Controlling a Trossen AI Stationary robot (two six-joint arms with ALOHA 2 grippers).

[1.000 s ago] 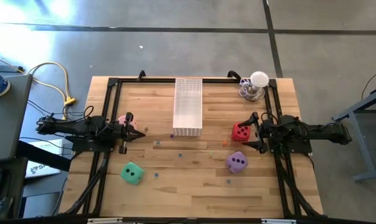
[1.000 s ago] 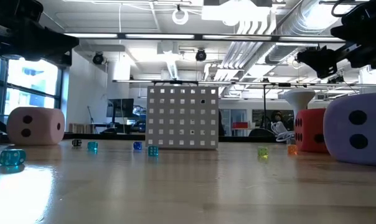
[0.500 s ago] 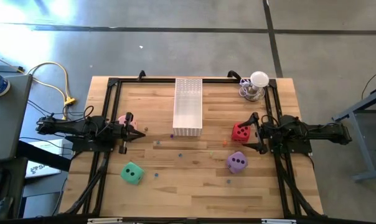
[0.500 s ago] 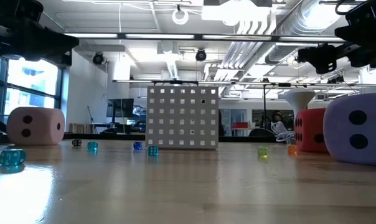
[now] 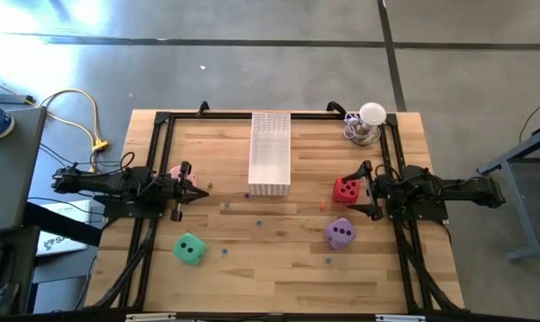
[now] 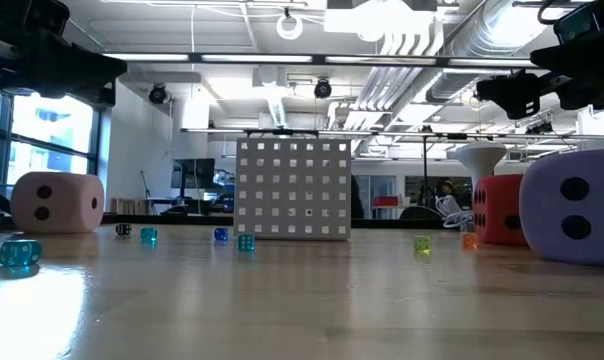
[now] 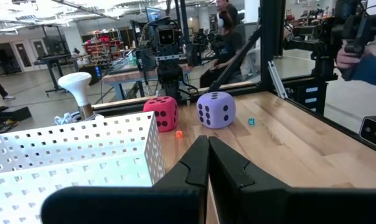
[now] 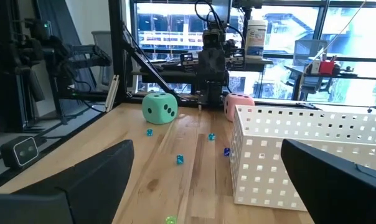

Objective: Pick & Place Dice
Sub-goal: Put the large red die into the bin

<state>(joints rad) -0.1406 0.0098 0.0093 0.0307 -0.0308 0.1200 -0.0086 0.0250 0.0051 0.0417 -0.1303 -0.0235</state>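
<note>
Nothing placed yet: white tray (image 5: 270, 154) looks empty; four big dice (image 5: 189, 249) and several small ones lie loose; left gripper (image 5: 191, 190) clenched empty, right gripper (image 5: 366, 190) spread wide.

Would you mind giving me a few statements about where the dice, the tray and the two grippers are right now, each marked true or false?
1. The green die lies inside the white tray. False: it sits on the bare table, near the left arm's side.
2. The right gripper is open, with nothing between its fingers. True.
3. The red die rests beside the right gripper. True.
4. The left gripper is open. False: its fingers are shut together, holding nothing.
5. The purple die is stacked on the red die. False: they lie apart on the table.
</note>
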